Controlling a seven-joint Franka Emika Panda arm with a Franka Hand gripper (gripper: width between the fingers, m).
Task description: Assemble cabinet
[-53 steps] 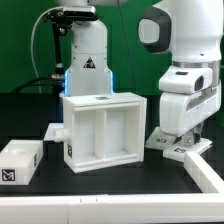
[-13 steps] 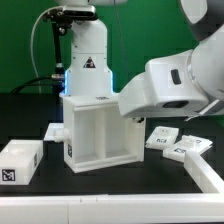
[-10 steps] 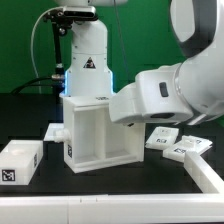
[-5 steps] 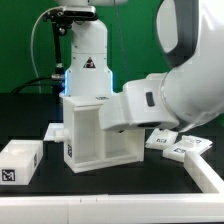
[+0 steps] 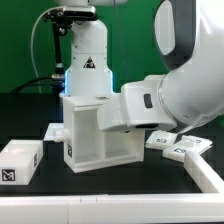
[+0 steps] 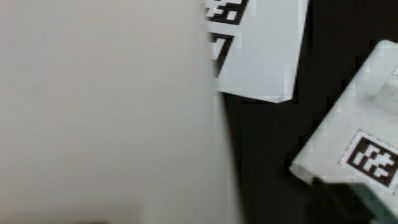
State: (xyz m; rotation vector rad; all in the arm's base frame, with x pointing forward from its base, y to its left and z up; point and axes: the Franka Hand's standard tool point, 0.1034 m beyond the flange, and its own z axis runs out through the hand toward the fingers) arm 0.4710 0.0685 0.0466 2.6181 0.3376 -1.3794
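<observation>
The arm (image 5: 175, 95) leans low across the cabinet (image 5: 90, 140) — claw hidden, cannot tell its state.

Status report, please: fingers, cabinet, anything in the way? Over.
No sight of fingers, state unknown. The arm hangs close over open front of cabinet. Beside it, exterior view's right, small tagged blocks; nothing seen in the way.

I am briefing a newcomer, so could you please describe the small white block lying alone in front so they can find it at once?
Start at the cabinet, the large white hollow box mid-table. Toward the exterior view's left, nearer the camera, lies the small white block. Unlike the flatter pieces clustered on the cabinet's other side, it is chunky and alone.
</observation>
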